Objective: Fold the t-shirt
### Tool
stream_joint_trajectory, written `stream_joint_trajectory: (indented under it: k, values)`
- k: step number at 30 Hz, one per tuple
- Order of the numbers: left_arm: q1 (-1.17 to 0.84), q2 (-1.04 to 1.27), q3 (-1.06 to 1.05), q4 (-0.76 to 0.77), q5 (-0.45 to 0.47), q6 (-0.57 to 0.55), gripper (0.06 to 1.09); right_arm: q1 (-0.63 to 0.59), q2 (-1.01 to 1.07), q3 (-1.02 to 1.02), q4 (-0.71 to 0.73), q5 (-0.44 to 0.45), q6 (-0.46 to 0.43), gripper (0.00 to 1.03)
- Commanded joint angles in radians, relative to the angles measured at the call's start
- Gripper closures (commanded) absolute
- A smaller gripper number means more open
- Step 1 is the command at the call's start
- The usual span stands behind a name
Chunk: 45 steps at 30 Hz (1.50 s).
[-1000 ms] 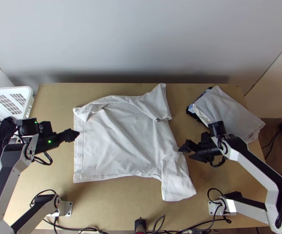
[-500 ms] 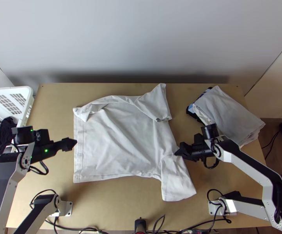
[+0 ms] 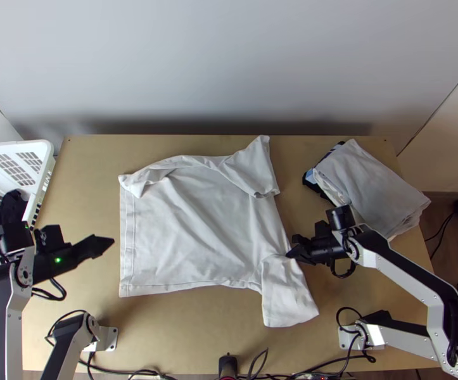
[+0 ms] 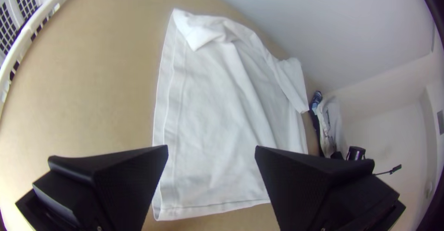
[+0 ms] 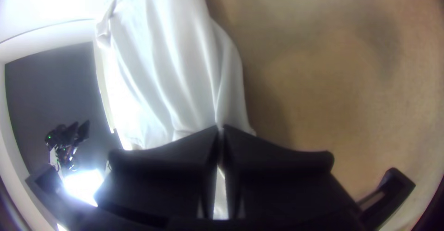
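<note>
A white t-shirt (image 3: 197,228) lies spread on the table, its far edge folded over in loose creases and a sleeve flap sticking out at the near right. My left gripper (image 3: 109,242) is left of the shirt's hemmed side, apart from the cloth. In the left wrist view my left gripper (image 4: 212,152) has its fingers wide apart, with the shirt (image 4: 217,115) beyond them. At the shirt's right edge, where the sleeve flap begins, is my right gripper (image 3: 292,252). In the right wrist view my right gripper (image 5: 220,131) is shut on a pinch of the shirt (image 5: 171,64).
A stack of folded white cloth (image 3: 377,183) lies at the far right, with dark and blue fabric beneath. At the left edge stands a white basket (image 3: 45,152) with a black cloth (image 3: 8,206) inside. Cables (image 3: 133,373) run along the table's near edge.
My left gripper has drawn back to the left and toward the near side, away from the shirt. The right gripper has moved slightly nearer and closed on the shirt's right edge.
</note>
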Motion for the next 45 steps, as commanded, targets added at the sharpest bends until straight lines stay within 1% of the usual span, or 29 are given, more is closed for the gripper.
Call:
stream_joint_trajectory:
  k: [1,2,4,8,10,14,18,20,32,34,35,36,37,38,39,40,42,45]
  values:
    - [0.025,0.043,-0.062,-0.154,0.065,-0.009,0.17,-0.031,0.001,0.008,-0.016,0.021,0.013,1.00]
    - [0.023,0.090,-0.057,-0.212,0.065,-0.006,0.17,-0.032,-0.005,0.011,-0.022,0.023,0.011,1.00]
    - [0.019,0.150,-0.055,-0.267,0.053,0.008,0.17,-0.038,-0.018,0.017,-0.035,0.030,0.011,1.00]
    - [-0.007,0.138,-0.085,-0.275,-0.019,0.001,0.17,-0.055,-0.033,0.025,-0.062,0.032,0.010,1.00]
    - [-0.020,0.140,-0.105,-0.263,-0.036,-0.002,0.17,-0.057,-0.036,0.020,-0.065,0.032,0.010,1.00]
    - [-0.040,0.143,-0.149,-0.209,-0.051,-0.002,0.17,-0.055,-0.036,0.020,-0.067,0.033,0.013,1.00]
    - [-0.084,0.132,-0.192,-0.163,-0.094,-0.002,0.17,-0.054,-0.041,0.034,-0.082,0.035,0.017,1.00]
    - [-0.090,0.132,-0.221,-0.117,-0.108,-0.002,0.17,-0.054,-0.041,0.034,-0.087,0.036,0.017,1.00]
    - [-0.224,0.127,-0.315,0.090,-0.112,-0.063,0.17,-0.052,-0.042,0.029,-0.092,0.040,0.022,1.00]
    - [-0.247,0.127,-0.322,0.101,-0.112,-0.072,0.18,-0.051,-0.042,0.029,-0.092,0.040,0.026,1.00]
    - [-0.261,0.127,-0.325,0.109,-0.114,-0.084,0.21,-0.051,-0.042,0.029,-0.092,0.040,0.028,1.00]
    - [-0.268,0.126,-0.329,0.122,-0.112,-0.115,0.31,-0.052,-0.044,0.031,-0.093,0.040,0.028,1.00]
    - [-0.271,0.124,-0.332,0.132,-0.114,-0.137,0.53,-0.052,-0.044,0.031,-0.095,0.040,0.028,1.00]
    - [-0.267,0.110,-0.336,0.179,-0.125,-0.169,0.84,-0.054,-0.045,0.034,-0.098,0.041,0.028,1.00]
    - [-0.259,0.074,-0.347,0.251,-0.165,-0.221,1.07,-0.055,-0.050,0.038,-0.104,0.040,0.028,1.00]
    - [-0.259,0.035,-0.356,0.283,-0.172,-0.233,1.05,-0.061,-0.058,0.049,-0.111,0.041,0.031,1.00]
    - [-0.290,-0.008,-0.330,0.288,-0.166,-0.219,1.05,-0.089,-0.087,0.104,-0.147,0.040,0.037,1.00]
    - [-0.262,-0.022,-0.169,0.331,-0.099,-0.285,1.05,-0.115,-0.176,0.241,-0.176,0.041,0.040,1.00]
